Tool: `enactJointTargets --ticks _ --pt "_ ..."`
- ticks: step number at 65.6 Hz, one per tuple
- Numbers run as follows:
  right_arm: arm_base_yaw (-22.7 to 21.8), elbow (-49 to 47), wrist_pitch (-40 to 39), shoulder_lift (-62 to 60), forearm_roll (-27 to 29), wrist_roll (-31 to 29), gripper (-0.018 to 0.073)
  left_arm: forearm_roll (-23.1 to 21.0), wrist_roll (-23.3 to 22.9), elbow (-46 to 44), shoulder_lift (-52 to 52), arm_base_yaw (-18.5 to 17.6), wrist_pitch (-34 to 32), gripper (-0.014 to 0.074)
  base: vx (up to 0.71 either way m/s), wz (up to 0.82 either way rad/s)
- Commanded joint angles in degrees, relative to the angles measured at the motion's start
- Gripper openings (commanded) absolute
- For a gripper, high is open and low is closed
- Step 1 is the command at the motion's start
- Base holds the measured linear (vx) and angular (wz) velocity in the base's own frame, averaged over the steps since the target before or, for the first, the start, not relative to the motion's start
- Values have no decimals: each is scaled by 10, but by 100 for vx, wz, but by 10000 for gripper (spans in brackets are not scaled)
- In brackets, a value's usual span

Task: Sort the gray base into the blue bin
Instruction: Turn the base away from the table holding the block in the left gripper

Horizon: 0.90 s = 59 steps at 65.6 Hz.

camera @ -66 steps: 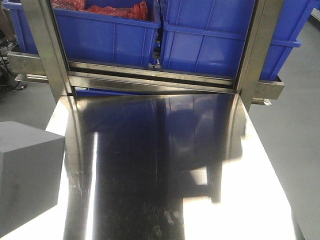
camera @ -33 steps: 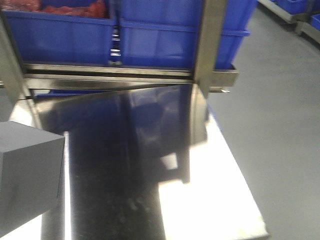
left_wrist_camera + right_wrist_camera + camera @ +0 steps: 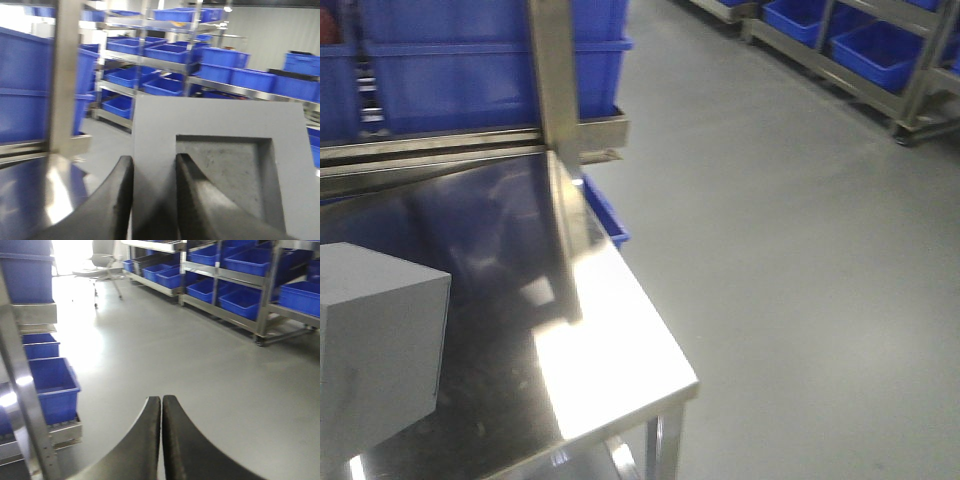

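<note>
Gray base [image 3: 220,165] — matte gray block with flat faces and crisp edges. The face toward the left wrist camera carries a shallow square recess with a rougher, mottled floor. In the front view the block sits at lower left, over the near-left part of the steel worktop [image 3: 610,350], with 2 plain faces showing.

Cut off: the front view's left edge crops the block, but its underside is clear of the worktop. The left wrist view is blurred, and the block's lower part is hidden behind the fingers [image 3: 117,200].

Left gripper [image 3: 154,161]: its 2 dark fingers straddle the recess's left wall — 1 against the outer side face, 1 inside the recess — clamped on that wall. Right gripper [image 3: 161,399]: fingers pressed together, holding nothing, gray floor behind them. A blue bin [image 3: 470,85] stands on the rack behind the worktop, well apart from the block.
</note>
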Motion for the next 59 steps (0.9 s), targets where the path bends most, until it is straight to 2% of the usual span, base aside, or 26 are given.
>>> enactJointTargets --ticks 1,59 --pt "0 1 -43 2 -6 -5 -5 -3 -4 -16 6 -4 -59 4 -12 -53" --pt "0 1 -43 2 -6 -5 -5 -3 -4 -16 6 -4 -59 4 -3 -37"
